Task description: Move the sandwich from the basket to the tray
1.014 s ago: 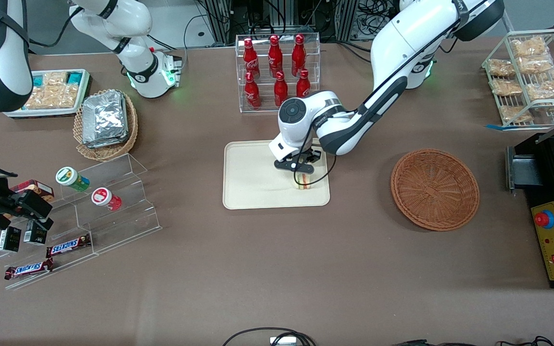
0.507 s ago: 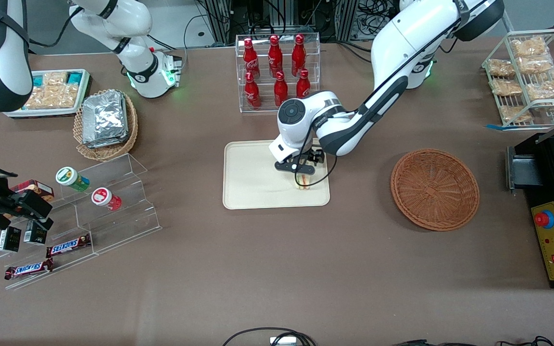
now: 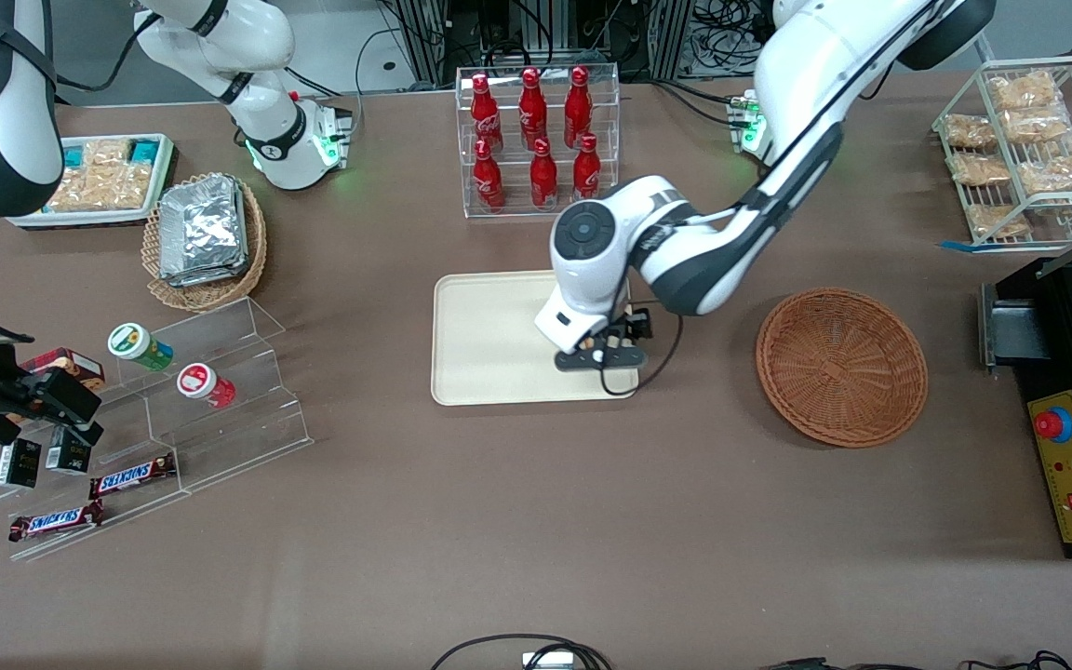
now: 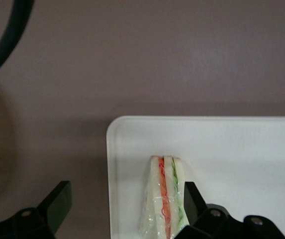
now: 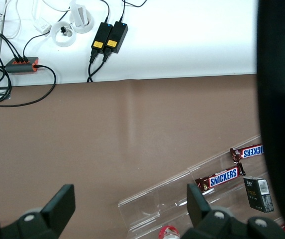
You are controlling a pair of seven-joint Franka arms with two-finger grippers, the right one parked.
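one sandwich (image 4: 163,199) sits on the tray (image 3: 489,335), standing on edge near the tray corner nearest the basket (image 3: 841,366) & the front cam. in the wrist view it shows pale bread w/ an orange-red layer & a green layer under clear wrap, just inside the tray's rounded corner. in the front view the wrist hides it.

claw (image 3: 599,355) hangs over that same corner of the tray, fingers spread apart: one fingertip (image 4: 57,204) is out over the bare brown bench (image 3: 536,521), well apart from the sandwich; the other lines up w/ the sandwich's green-layer side in the wrist view — can't tell if it's touching or how far above it is. nothing is clamped.

basket lies on the bench toward the working arm's end, apart from the tray, w/ nothing visible in it.

farther from the front cam than the tray: clear rack of red bottles (image 3: 536,130). toward the parked arm's end: tan wicker basket w/ foil packets (image 3: 204,233), white tray of snack packets (image 3: 103,181), clear stepped stand (image 3: 220,391) w/ two small cups, snickers bars (image 3: 131,477) near it. toward the working arm's end: white wire rack w/ snack bags (image 3: 1025,149) & a black control box w/ red button (image 3: 1071,465).
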